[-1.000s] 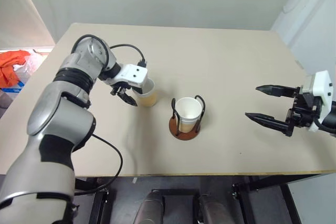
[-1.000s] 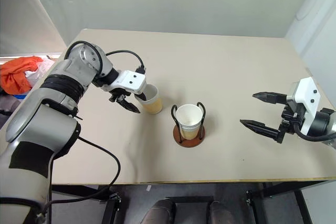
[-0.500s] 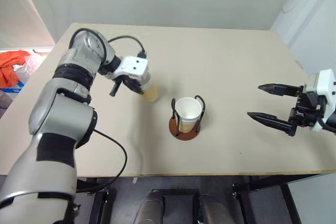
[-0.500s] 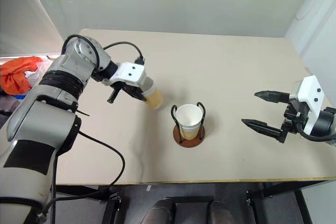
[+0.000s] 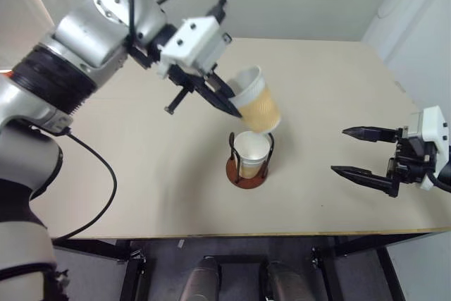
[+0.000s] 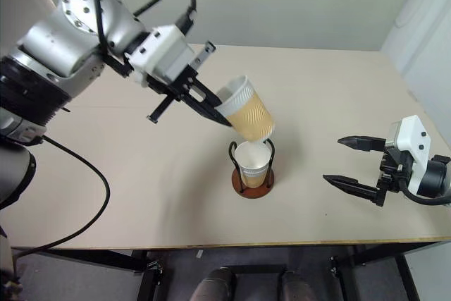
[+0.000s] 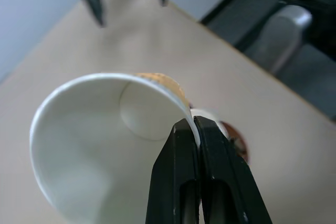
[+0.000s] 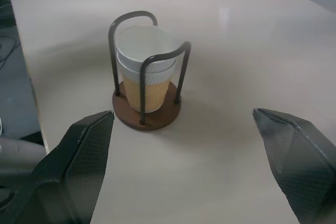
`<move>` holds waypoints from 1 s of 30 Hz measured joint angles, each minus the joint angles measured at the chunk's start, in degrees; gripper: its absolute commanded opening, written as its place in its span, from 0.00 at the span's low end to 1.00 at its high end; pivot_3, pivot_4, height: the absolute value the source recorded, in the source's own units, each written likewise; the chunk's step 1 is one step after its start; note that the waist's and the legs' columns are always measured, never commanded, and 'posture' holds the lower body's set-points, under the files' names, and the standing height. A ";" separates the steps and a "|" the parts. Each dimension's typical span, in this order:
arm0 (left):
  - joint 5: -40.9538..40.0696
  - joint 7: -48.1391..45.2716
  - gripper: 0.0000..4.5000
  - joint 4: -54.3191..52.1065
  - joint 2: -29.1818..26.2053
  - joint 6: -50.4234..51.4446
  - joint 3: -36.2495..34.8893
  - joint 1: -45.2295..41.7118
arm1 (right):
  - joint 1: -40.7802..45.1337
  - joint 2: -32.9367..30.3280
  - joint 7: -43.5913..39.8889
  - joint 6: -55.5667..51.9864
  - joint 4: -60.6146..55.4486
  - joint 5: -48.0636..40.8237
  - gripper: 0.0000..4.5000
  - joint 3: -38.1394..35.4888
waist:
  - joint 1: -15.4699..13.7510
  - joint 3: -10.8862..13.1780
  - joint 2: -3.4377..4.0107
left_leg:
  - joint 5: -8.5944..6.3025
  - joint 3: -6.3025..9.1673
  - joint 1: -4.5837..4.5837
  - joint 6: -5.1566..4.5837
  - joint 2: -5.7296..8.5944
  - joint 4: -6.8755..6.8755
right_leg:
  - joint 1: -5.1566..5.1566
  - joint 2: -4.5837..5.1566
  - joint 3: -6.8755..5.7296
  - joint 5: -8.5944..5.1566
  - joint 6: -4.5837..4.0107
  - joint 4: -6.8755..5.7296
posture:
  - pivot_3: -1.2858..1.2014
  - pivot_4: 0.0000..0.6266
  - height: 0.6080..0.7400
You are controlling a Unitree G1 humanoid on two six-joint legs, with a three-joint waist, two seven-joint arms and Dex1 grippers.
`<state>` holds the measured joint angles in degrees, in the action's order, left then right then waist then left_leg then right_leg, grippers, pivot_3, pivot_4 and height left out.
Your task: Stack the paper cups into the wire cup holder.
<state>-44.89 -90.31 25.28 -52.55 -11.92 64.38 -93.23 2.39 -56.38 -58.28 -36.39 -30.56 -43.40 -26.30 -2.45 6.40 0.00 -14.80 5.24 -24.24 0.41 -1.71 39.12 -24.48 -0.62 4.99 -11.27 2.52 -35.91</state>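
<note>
A beige table (image 5: 331,82) seen from above, with a robot arm on each side. The left gripper (image 5: 227,103) is raised over the middle of the table, its two black fingers (image 7: 181,177) pressed together on the rim of a paper cup (image 5: 258,103), one finger inside the wall and one outside. This held cup is in the air and tilted, its open mouth turned up and to the left, its base pointing down and to the right. It hangs just above the holder (image 5: 247,172) and, seen from above, partly overlaps the holder's far wire loop; whether it touches the loop cannot be told.

The holder stands upright near the middle of the table, closer to the near edge, a round brown disc with black wire loops. Inside it sit nested cups (image 8: 145,56), two white rims showing one within the other, upright.

The right gripper (image 5: 358,151) hovers over the table's right side, well apart from the holder, its fingers spread wide with nothing between them.
</note>
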 measured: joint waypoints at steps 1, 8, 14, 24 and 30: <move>1.47 0.00 0.01 1.59 1.14 -1.74 1.49 -0.02 | -0.36 0.07 0.48 -0.17 -0.55 -0.22 1.00 -0.33 | 0.04 0.03 0.04 | 0.01 0.00 0.05 0.01 0.00 0.03 | 0.07 -0.01 0.01 -0.08 -0.15 0.00 | 0.52 0.24 1.00; 5.27 0.00 0.01 7.74 4.73 -9.84 6.56 -0.98 | -3.06 0.08 1.98 -0.81 -1.84 -0.37 1.00 -2.78 | 0.33 0.05 0.01 | -0.01 -0.01 0.04 0.03 0.04 0.08 | 0.12 -0.01 0.08 -0.06 -0.09 0.03 | 0.52 0.24 1.00; 6.30 -0.01 0.05 9.02 5.59 -12.69 8.23 -1.05 | -3.96 0.17 2.76 -0.91 -2.69 -0.41 1.00 -3.90 | 0.29 0.05 0.01 | -0.14 0.03 -0.02 -0.01 0.02 0.02 | 0.10 -0.04 0.00 0.00 0.30 0.02 | 0.52 0.24 1.00; 6.40 -0.01 0.72 8.49 5.50 -12.66 9.07 -1.05 | -3.70 0.20 3.15 -0.90 -2.79 -0.79 1.00 -3.89 | 0.14 0.05 0.01 | -0.35 0.06 -0.07 -0.04 0.01 0.04 | 0.11 -0.01 0.00 -0.18 0.41 0.06 | 0.52 0.24 1.00; 11.40 -0.05 0.79 13.66 8.78 -12.45 1.68 0.95 | 0.05 0.19 2.75 -0.59 -2.10 -1.50 1.00 -1.30 | 0.20 0.05 0.01 | -0.37 0.04 -0.03 -0.05 0.00 0.06 | 0.13 -0.02 0.01 -0.19 0.42 0.06 | 0.52 0.24 1.00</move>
<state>-33.49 -90.37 38.94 -43.78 -24.36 66.06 -92.28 2.44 -56.20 -55.53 -36.98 -32.66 -44.90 -27.59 -2.25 6.45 0.01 -15.17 5.28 -24.27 0.36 -1.71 39.18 -24.35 -0.64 5.00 -11.45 2.93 -35.86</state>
